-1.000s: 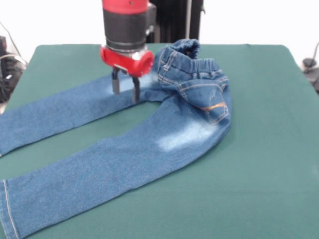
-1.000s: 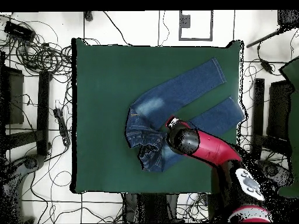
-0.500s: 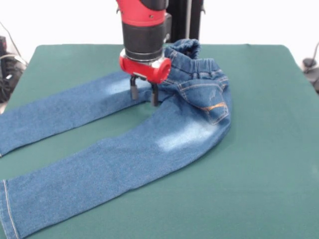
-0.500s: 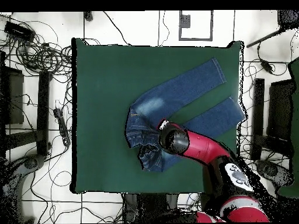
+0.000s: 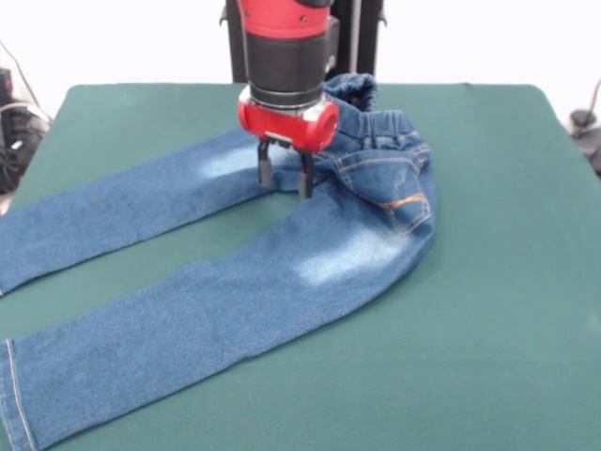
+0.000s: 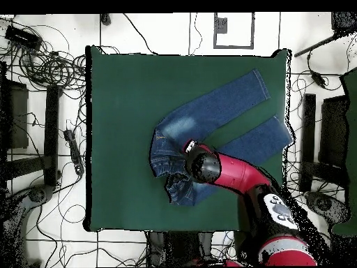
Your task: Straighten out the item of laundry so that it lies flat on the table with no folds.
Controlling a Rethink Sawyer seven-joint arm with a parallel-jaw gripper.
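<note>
The jeans point(image 5: 282, 272) are lying on the green table point(image 5: 507, 282), and everything else is placed here by them. In the front view the two legs are stretching away from the seat toward the left edge of the picture, the nearer leg showing a pale faded patch just below the seat and ending in a stitched hem at the lower left corner. The seat itself is not lying flat: the elastic waistband point(image 5: 376, 117) is bunching up and folding over on the far side, with an orange-stitched pocket point(image 5: 404, 202) showing just below it. The gripper point(image 5: 284, 174) is hanging from the red and black arm directly over the crotch, where the two legs are meeting, just left of the pocket. Its two dark fingers point(image 5: 305, 178) are standing apart with a clear gap between them, pointing down at the denim and closing on nothing; whether the tips are touching the cloth cannot be told. In the overhead view the arm point(image 6: 233, 174) is covering the crotch and the top of one leg of the jeans point(image 6: 216, 112).
</note>
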